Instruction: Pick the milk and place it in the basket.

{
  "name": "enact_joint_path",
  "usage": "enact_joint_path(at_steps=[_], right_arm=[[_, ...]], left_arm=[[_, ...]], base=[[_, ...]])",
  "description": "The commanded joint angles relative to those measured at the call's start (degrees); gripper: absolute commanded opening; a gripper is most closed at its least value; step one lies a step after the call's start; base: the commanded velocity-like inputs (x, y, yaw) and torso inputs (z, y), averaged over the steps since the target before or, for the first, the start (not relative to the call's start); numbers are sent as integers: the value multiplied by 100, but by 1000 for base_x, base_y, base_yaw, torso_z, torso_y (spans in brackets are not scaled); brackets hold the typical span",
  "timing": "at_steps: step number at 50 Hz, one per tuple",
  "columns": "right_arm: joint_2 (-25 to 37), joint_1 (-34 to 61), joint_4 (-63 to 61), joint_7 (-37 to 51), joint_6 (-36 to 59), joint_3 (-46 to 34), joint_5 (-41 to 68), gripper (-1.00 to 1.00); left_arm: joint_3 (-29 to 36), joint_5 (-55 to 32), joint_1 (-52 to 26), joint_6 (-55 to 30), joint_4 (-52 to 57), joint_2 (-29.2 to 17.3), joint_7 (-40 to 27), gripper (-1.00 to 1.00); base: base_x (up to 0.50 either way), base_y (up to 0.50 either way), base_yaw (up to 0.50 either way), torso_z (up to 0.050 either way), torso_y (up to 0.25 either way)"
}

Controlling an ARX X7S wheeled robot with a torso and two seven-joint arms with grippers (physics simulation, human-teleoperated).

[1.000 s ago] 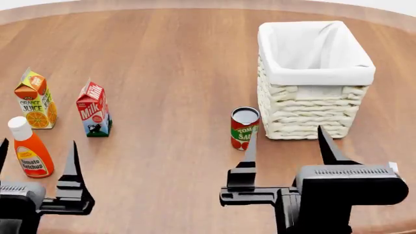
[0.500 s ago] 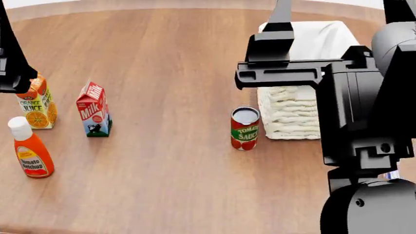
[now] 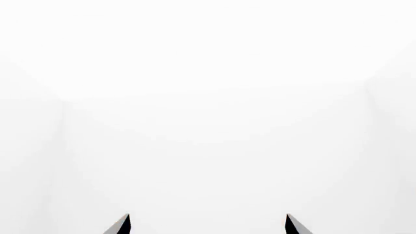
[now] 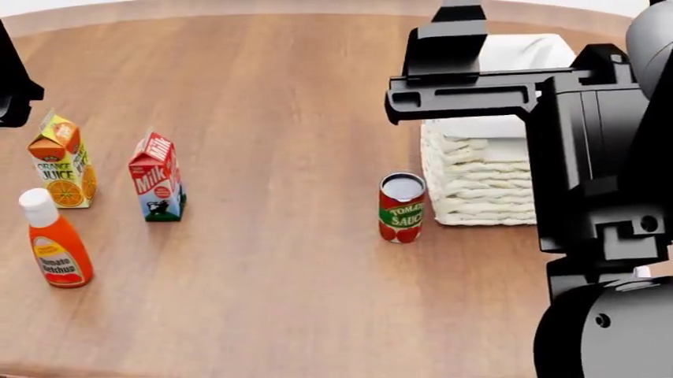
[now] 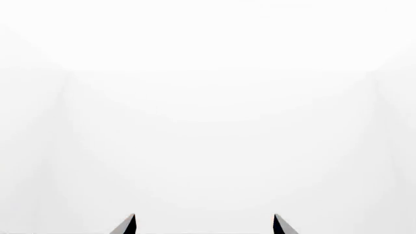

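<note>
While both arms are raised clear of the table [image 4: 284, 315], nothing is held: each wrist view shows two dark fingertips set apart against blank white, so the left gripper [image 3: 208, 225] and the right gripper [image 5: 203, 225] both stand spread and empty.

Nearest on the robot's left is a red squeeze bottle [image 4: 55, 242] labelled "Tomato Ketchup". Just beyond it stand the orange carton [image 4: 61, 161], marked "Orange Juice", and beside that the milk [image 4: 157, 176], upright and apart from its neighbours. Its red upper part reads "Milk"; a cow picture sits on the lower panel.

The milk is judged light, with stiff flat card walls that may dent under a hard squeeze. Take hold across two opposite flat faces at mid-height (not on the sloped gable, where the fingers would likely slip).

Nearer the centre stands a can [image 4: 401, 208] reading "Tomato Sauce". Just behind it is the basket [image 4: 478, 185], partly hidden by the right arm.
</note>
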Motion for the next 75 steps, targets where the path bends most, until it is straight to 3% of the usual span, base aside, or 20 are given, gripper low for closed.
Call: enact_joint_path(at_steps=[1,25,49,75], right_arm=[[74,-31,-18,13,2,-113,14,100],[136,-94,16,0,-118,-179,98,100],[171,-117,61,21,-102,-131,247,100],[301,-232,56,-28,-167,-296,306,100]], left_arm=[[30,-26,-11,8,13,-45,-15,100],[83,-93,-9,30,-6,-116,-64,100],[136,-185,-24,14,17,-185,-107,100],[129,-264,51,122,-31,-233,-173,100]], base=[[0,500,0,0,0],[0,474,0,0,0],[7,5,0,0,0],[486,-61,0,0,0]])
